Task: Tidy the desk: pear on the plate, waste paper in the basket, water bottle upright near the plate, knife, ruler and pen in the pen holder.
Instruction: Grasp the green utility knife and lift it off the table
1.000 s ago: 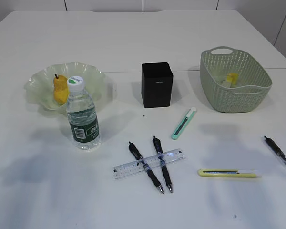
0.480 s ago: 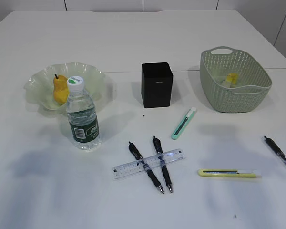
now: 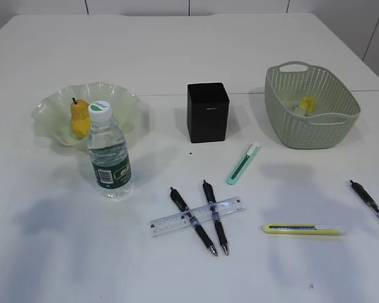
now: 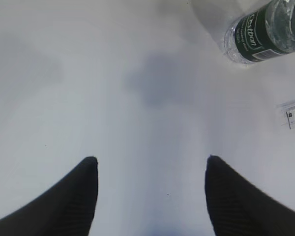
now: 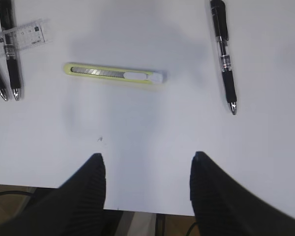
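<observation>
- Nothing on the bench (image 3: 189,50) is moving since a second ago; only the soft shadows at its near edge are shifting a little, and my left gripper's jaws are easing in very slightly.
- My left gripper (image 4: 151,196) is hanging released over bare bench, jaws well apart and grasping nothing.
- The water bottle (image 3: 108,151) is standing upright ahead and to the right of my left gripper, just in front of the plate (image 3: 50,107).
- The pear (image 3: 79,117) is sitting on the plate, beyond the bottle.
- My right gripper (image 5: 146,191) is also hanging released and empty, over the bench's near edge.
- The yellow knife (image 5: 113,74) is lying flat just ahead of my right gripper; one pen (image 5: 223,54) is lying ahead to its right.
- Ahead to its left, the ruler (image 3: 197,216) is lying under two pens (image 3: 202,219), touching both.
- The teal knife (image 3: 243,163) is lying farther ahead, between the pens and the basket (image 3: 341,136).
- The waste paper (image 3: 307,103) is lying inside the basket, far ahead of my right gripper.
- The pen holder (image 3: 208,112) is standing upright far ahead, between the plate and the basket.
</observation>
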You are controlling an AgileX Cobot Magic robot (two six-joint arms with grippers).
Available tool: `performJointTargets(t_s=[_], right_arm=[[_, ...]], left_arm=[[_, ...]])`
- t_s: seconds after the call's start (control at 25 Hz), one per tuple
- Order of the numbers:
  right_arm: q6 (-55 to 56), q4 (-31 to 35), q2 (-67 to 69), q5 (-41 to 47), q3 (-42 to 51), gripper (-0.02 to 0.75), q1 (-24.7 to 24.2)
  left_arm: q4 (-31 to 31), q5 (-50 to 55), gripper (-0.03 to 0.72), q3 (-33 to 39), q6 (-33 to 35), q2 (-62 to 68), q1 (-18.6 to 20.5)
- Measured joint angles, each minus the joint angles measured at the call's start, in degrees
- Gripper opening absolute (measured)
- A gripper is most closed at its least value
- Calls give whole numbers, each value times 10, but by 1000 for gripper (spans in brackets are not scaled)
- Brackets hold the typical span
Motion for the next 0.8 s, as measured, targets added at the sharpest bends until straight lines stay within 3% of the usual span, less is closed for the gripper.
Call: performJointTargets(t_s=[0.28,0.52,0.8], right_arm=[[0,17,6,0,-7,410,15],[33,-13,52,-1,-64,410,91],[103,-39,154,-5,-177,410,146]], left_arm=[[-10,-1,481,0,0,0,0],[-12,-1,481,0,0,0,0],[-12,-1,477,0,0,0,0]])
